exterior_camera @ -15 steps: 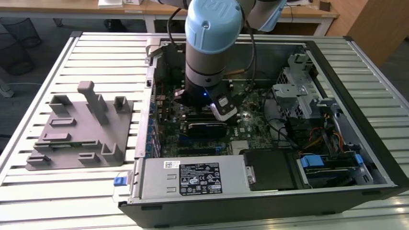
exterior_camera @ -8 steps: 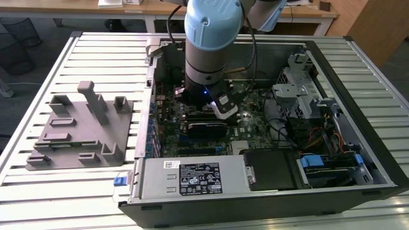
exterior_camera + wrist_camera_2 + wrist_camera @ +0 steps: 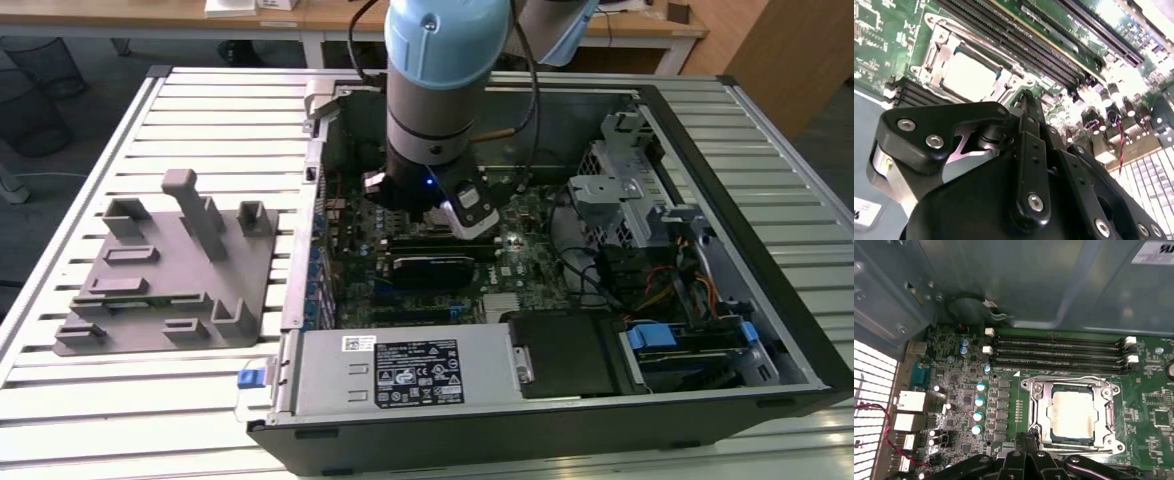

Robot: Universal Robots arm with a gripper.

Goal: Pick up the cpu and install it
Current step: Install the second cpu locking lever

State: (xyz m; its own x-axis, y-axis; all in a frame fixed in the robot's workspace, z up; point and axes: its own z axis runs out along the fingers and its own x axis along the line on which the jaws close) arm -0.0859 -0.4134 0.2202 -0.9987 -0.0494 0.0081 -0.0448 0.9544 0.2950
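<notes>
with the jaws looking closed and empty, the gripper [image 3: 1026, 440] is hovering at the socket [image 3: 1072, 412] edge, risking nudging the seated cpu [image 3: 1072, 414] askew.

Your arm [image 3: 434, 80] is a thick grey metal cylinder capped by a pale blue joint cover, with black cables running down beside it. At its wrist sits a black collar with a small blue light [image 3: 427, 180], and a white-and-black camera housing [image 3: 470, 210] is bolted on beside it. In the second wrist view your gripper [image 3: 1026, 102] is matte black, built of flat linkage bars pinned with silver screws; a bare metal body shows beneath them.
</notes>
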